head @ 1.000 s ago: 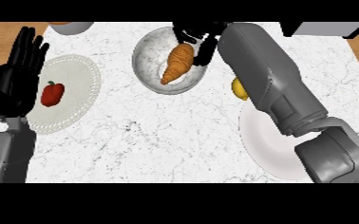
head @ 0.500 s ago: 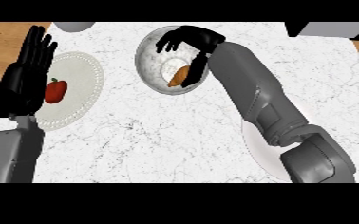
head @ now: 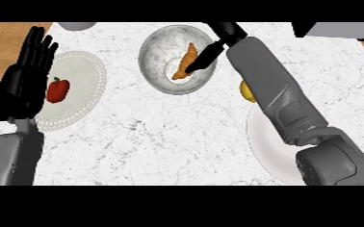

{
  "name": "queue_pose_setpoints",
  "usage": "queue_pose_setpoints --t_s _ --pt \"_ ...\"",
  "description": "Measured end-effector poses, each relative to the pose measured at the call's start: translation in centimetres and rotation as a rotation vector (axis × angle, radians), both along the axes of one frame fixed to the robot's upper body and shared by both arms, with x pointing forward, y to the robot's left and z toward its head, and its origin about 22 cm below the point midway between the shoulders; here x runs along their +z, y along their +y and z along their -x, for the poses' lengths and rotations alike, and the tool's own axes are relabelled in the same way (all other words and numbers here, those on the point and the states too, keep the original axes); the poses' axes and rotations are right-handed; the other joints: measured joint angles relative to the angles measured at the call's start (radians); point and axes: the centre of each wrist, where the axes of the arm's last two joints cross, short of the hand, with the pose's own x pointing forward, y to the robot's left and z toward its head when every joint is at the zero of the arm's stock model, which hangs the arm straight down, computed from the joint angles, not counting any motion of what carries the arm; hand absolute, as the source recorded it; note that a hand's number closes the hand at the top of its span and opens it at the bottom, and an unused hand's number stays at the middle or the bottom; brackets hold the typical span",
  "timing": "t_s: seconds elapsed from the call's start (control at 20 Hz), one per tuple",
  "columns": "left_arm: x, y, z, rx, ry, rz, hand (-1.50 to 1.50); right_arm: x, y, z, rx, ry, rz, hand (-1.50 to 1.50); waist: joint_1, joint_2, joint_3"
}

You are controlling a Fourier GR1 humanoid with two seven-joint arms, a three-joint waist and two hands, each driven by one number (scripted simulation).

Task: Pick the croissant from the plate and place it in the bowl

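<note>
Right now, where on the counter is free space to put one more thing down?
The widest bare patch of counter lies between the left plate, the bowl above, and the white plate at the right. It is crowded at the upper right, where the right hand touches the croissant and its forearm partly hides a yellow fruit.

Croissant [head: 186, 62] in bowl [head: 160, 48]

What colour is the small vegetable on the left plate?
Red pepper with a green stem, on the white plate; head view.
</note>
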Motion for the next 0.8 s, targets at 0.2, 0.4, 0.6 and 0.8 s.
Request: queue_pose_setpoints --t_s 0.2,0.4,0.6,0.8 --pt "0.3 -0.2 -0.4 -0.004 -0.01 0.002 0.0 1.6 -4.0 -0.9 -0.101 0.024 -0.083 -1.5 0.004 0.007 0.0" --pt "0.7 -0.6 -0.6 -0.017 -0.016 0.002 0.0 2.9 -8.2 -1.4 -0.17 0.043 -0.141 -1.5 0.019 0.016 0.001" --pt "0.9 -0.8 -0.7 -0.027 -0.026 0.003 0.0 3.6 -12.9 -1.3 -0.202 0.053 -0.193 -1.5 0.031 0.025 0.002" --pt "1.2 -1.1 -0.9 -0.042 -0.04 0.003 0.0 3.6 -16.4 -0.8 -0.213 0.057 -0.231 -1.5 0.044 0.034 0.004"
